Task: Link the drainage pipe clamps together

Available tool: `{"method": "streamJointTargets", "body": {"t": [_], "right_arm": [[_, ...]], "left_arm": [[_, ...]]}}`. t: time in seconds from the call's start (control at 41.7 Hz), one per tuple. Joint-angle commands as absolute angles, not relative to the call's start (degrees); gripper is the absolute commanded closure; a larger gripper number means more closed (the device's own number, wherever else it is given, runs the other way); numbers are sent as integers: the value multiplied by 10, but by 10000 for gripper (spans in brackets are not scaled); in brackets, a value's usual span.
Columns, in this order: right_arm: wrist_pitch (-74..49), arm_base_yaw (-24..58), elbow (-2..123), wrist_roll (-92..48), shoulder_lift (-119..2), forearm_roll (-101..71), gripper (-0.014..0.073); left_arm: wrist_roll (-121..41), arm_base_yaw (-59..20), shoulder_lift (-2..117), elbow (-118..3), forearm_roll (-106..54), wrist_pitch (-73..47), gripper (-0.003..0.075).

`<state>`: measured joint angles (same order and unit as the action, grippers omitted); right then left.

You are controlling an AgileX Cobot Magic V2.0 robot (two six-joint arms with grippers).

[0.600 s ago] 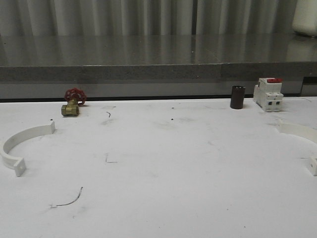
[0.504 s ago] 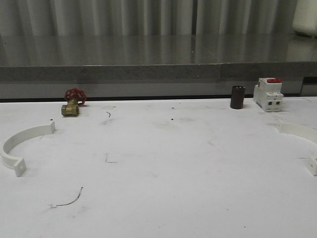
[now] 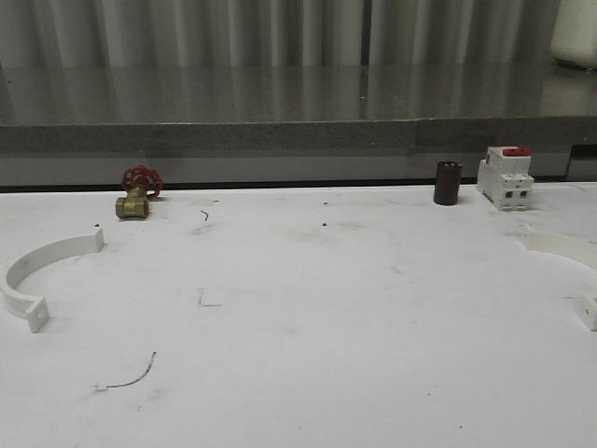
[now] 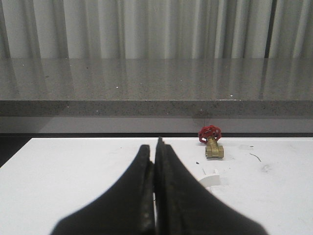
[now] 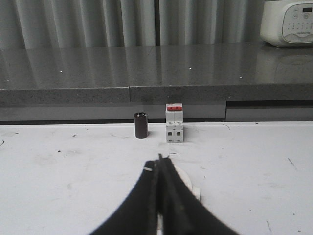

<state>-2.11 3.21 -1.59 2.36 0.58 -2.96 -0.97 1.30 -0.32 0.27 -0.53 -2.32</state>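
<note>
White tabletop (image 3: 308,317), scuffed, with dark specks and pen-like marks across its surface. Behind its far edge stands a grey speckled stone counter (image 3: 280,103), polished and reflective, with a thick front lip. Behind the counter hangs a pale pleated curtain (image 3: 233,28) in vertical folds. A white appliance (image 5: 288,22) with a button panel sits on the counter's far right end. Lighting is dim and even.
</note>
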Motion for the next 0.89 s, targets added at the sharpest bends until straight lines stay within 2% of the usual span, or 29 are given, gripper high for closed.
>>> {"method": "streamJointTargets", "body": {"t": [0.0, 0.12, 0.312, 0.456, 0.672, 0.864], "right_arm": [[43, 31, -13, 21, 15, -24, 710], [50, 31, -7, 21, 15, -33, 710], [-68, 31, 107, 21, 9, -38, 710], [-144, 31, 210, 21, -37, -38, 710], [-239, 31, 337, 21, -148, -38, 710], [-299, 31, 369, 21, -243, -38, 710]], "left_arm": [[-7, 10, -8, 16, -9, 24, 741], [-7, 10, -8, 14, -9, 61, 741], [-7, 9, -6, -77, -9, 59, 741], [-7, 9, 23, -190, -9, -24, 741], [-7, 9, 127, -354, -9, -186, 741], [-7, 9, 208, -396, -9, -275, 741]]}}
